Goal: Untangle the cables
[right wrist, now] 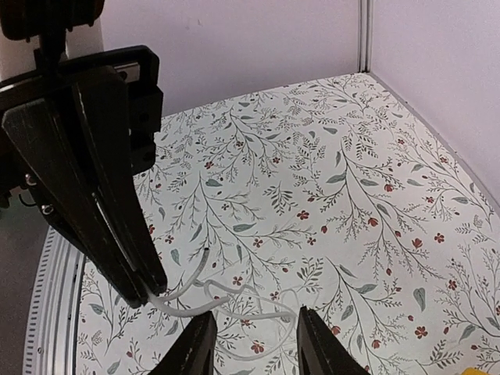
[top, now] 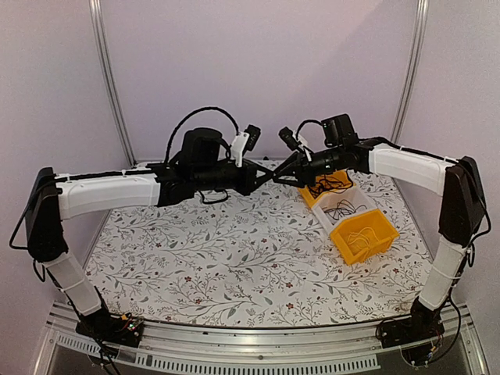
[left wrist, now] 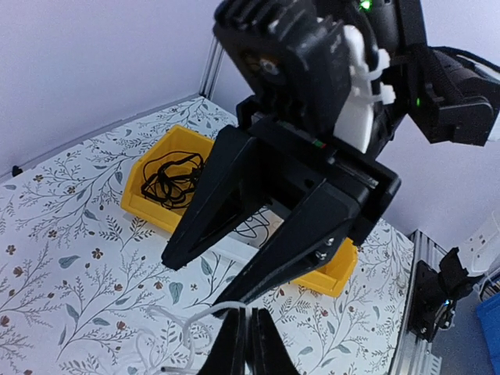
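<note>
Currently left gripper (right wrist: 145, 291) is clamped on the white cable (right wrist: 178, 307), raised above the table (right wrist: 351, 195). Right gripper (right wrist: 256, 317) faces it, jaws apart, gripping nothing; possibly brushing a strand, view unclear. Black cables (left wrist: 168, 180) lie bundled in a yellow bin (left wrist: 147, 215).

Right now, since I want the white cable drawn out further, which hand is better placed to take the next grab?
Right, probably. The right hand is open right at the white cable where it loops, while the left hand is shut on that cable, so it is occupied.
</note>
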Tool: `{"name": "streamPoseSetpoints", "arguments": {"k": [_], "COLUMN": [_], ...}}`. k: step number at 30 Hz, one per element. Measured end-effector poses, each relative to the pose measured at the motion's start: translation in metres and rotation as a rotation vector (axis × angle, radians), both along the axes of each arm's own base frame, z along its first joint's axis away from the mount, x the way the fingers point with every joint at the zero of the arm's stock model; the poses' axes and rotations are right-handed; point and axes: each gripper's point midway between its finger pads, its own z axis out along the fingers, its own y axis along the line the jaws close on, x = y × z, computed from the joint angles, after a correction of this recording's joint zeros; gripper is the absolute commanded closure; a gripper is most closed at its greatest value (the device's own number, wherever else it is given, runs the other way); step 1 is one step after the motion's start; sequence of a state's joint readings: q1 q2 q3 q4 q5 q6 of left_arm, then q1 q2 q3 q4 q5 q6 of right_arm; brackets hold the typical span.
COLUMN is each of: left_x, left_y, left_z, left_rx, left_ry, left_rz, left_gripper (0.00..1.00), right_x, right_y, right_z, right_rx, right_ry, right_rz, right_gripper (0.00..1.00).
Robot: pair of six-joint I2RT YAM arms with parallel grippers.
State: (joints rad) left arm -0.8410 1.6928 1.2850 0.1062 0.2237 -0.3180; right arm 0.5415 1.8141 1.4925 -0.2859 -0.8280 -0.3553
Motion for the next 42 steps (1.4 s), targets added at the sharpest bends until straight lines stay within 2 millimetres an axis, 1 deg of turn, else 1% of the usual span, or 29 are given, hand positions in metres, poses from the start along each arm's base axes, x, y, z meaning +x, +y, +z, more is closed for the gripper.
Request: {"name": "streamPoseSetpoints", "arguments": {"k": [2,5,8,14,15,17,19,23,25,27,29,30,33,34,36,37,39,42], "left_x": [-0.002,-0.005,-0.009,-0.014,-0.015,-0.017,-0.019,-0.023,-0.025,-0.028,-0.032,-0.035,-0.045,-0.048,-0.054,-0.056,-0.059,-0.060], "left_y": [-0.002,-0.006,-0.007,-0.009,-0.009,-0.010,-0.012,-0.015,-0.015,-0.013,-0.010,-0.007,0.005,0.010,0.024,0.031,0.042,0.051], "left_z": [0.002,0.006,0.009,0.019,0.019,0.021,0.025,0.036,0.045,0.056,0.070,0.080,0.121,0.133,0.158,0.168,0.184,0.194], "left_rx": [-0.004,-0.010,-0.011,-0.022,-0.023,-0.026,-0.032,-0.045,-0.050,-0.053,-0.059,-0.068,-0.121,-0.138,-0.172,-0.186,-0.208,-0.219], "left_ry": [-0.002,-0.006,-0.009,-0.019,-0.019,-0.021,-0.025,-0.037,-0.047,-0.065,-0.091,-0.109,-0.180,-0.201,-0.247,-0.264,-0.293,-0.317], "left_rz": [-0.005,-0.013,-0.018,-0.025,-0.026,-0.030,-0.033,-0.037,-0.034,-0.026,-0.019,-0.013,0.002,0.010,0.035,0.049,0.070,0.096], "left_gripper": [1.00,1.00,1.00,1.00,1.00,1.00,1.00,1.00,1.00,1.00,1.00,1.00,1.00,1.00,1.00,1.00,1.00,1.00], "right_x": [-0.001,-0.001,-0.001,-0.005,-0.007,-0.009,-0.010,-0.007,-0.005,-0.005,-0.004,-0.004,-0.002,-0.002,-0.001,-0.001,-0.001,0.000], "right_y": [0.003,0.007,0.008,0.009,0.009,0.010,0.011,0.013,0.015,0.016,0.016,0.017,0.018,0.018,0.018,0.018,0.018,0.018], "right_z": [-0.005,-0.011,-0.014,-0.016,-0.017,-0.017,-0.017,-0.014,-0.018,-0.027,-0.041,-0.050,-0.079,-0.087,-0.102,-0.105,-0.109,-0.111], "right_rx": [-0.001,0.005,0.007,0.026,0.031,0.041,0.053,0.072,0.076,0.072,0.059,0.050,0.016,0.008,-0.008,-0.012,-0.016,-0.019], "right_ry": [0.015,0.037,0.050,0.068,0.074,0.086,0.103,0.119,0.127,0.145,0.174,0.192,0.249,0.266,0.299,0.302,0.317,0.317], "right_rz": [0.008,0.019,0.018,0.039,0.044,0.050,0.051,0.045,0.043,0.042,0.037,0.034,0.025,0.022,0.017,0.018,0.016,0.010], "right_gripper": [0.62,0.56,0.50,0.44,0.45,0.50,0.56,0.68,0.70,0.73,0.74,0.75,0.76,0.84,0.97,1.00,1.00,1.00]}}
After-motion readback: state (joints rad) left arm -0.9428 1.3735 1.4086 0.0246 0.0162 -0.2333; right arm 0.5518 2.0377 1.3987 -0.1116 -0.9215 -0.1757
